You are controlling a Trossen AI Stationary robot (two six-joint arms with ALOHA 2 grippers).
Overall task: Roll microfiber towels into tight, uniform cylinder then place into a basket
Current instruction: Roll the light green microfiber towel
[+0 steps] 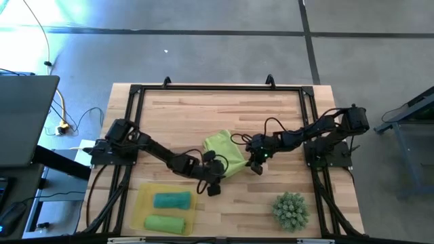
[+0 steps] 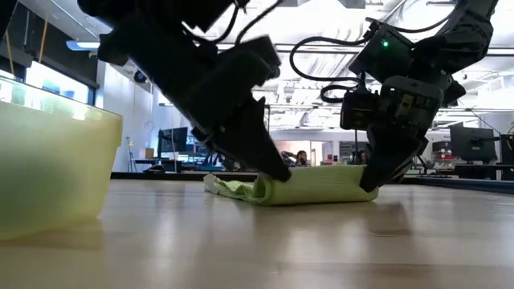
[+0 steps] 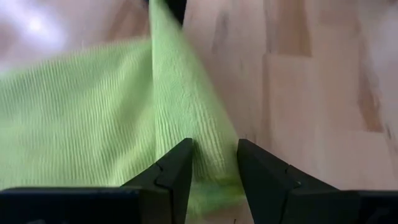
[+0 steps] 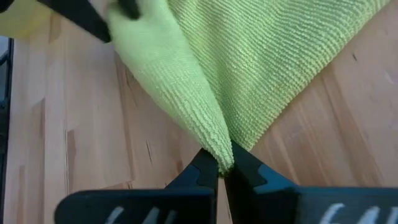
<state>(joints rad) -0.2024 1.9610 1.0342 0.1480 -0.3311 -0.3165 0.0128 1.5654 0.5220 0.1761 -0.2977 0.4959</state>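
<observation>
Green towel (image 1: 224, 153) mid-table, part rolled. Right gripper (image 4: 222, 169) clenched on roll's end. Left gripper (image 3: 213, 167) straddles other end, jaws apart, no pinch. Risk: roll loosens or skews w/ one end free. Basket (image 1: 143, 202) near front-left edge.

Wooden table, few things on it

The butcher-block table (image 1: 183, 112) had a half-rolled green towel (image 1: 227, 150) mid-top, a yellow basket (image 1: 144, 203) near the front edge, and a spiky green ball (image 1: 291, 210) off to the side.
</observation>
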